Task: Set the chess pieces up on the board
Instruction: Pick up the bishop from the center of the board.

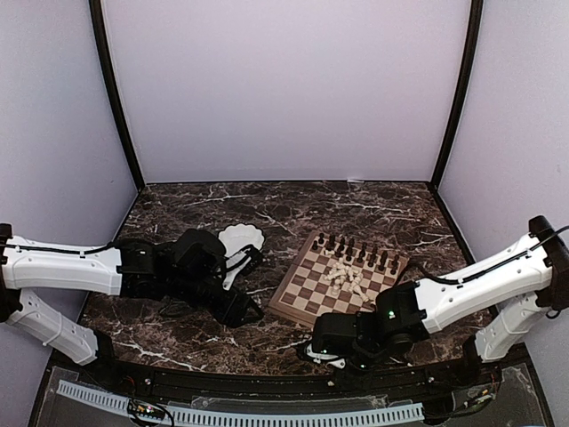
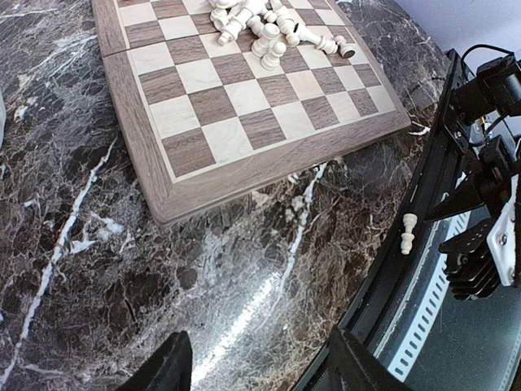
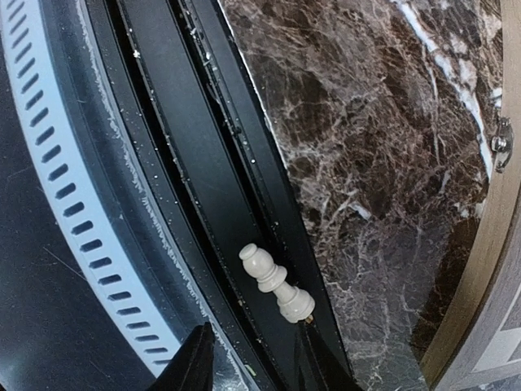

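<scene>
Board [image 1: 313, 289]: dark chess pieces [image 1: 356, 251] ranked along its far edge, cream ones heaped mid-board. Both spread, empty: left gripper [image 2: 256, 366] left of the board, right gripper [image 3: 256, 360] off its near edge. Cream bishop [image 3: 275, 283] lies in black rail [image 3: 203, 163] off the board's near edge; looks light, hard, rolly, so pinch the waist.

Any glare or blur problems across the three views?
Top external: even light, no glare, chess pieces tiny but distinct. Left wrist: bright glare streak on the marble table near the board, which is sharp. Right wrist: pale piece on the black rail crisp; right pincer fingers dark and soft.
</scene>
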Controlling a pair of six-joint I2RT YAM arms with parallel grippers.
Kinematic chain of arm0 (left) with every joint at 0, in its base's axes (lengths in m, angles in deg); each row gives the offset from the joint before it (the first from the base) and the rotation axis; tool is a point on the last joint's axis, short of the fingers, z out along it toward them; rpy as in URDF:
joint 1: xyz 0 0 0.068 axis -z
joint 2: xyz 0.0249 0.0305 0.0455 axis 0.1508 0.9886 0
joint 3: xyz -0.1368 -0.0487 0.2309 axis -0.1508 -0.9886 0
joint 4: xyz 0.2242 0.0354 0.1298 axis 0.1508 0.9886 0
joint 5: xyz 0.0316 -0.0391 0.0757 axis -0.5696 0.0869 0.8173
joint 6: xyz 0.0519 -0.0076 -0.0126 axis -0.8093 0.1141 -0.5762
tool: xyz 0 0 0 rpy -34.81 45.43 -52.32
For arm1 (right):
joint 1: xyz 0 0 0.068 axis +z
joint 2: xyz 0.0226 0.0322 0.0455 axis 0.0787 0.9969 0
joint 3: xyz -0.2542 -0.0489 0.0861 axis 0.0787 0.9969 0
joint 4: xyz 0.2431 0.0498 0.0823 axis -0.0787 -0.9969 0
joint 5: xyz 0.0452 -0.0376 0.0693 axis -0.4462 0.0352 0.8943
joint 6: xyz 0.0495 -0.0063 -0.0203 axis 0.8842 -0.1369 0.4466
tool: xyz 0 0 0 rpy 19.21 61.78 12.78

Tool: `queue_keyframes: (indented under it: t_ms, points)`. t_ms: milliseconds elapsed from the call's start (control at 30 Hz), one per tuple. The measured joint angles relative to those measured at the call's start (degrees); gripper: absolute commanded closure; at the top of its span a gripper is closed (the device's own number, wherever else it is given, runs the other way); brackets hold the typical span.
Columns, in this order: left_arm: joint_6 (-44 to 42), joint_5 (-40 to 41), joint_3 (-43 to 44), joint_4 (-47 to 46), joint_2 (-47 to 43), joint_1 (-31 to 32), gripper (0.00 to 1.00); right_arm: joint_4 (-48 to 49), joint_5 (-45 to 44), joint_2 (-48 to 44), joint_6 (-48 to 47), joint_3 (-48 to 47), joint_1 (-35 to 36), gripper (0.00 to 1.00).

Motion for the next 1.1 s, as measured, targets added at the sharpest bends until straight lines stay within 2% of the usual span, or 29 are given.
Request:
queue_keyframes:
  t_ms: [633, 833, 1100]
  points:
    - [1.05, 0.55, -2.43, -2.49, -4.50, 0.00, 0.40, -4.00, -3.76, 8.50, -5.44, -4.09, 0.55, 0.68]
    - [1.99, 1.22, -2.75, -2.47, -5.29, 0.00, 0.41, -3.93, -3.98, 11.37, -5.46, -4.22, 0.57, 0.74]
    - [2.99, 1.42, -2.75, -2.49, -5.95, 0.00, 0.40, -3.80, -3.85, 11.39, -5.53, -4.24, 0.68, 0.88]
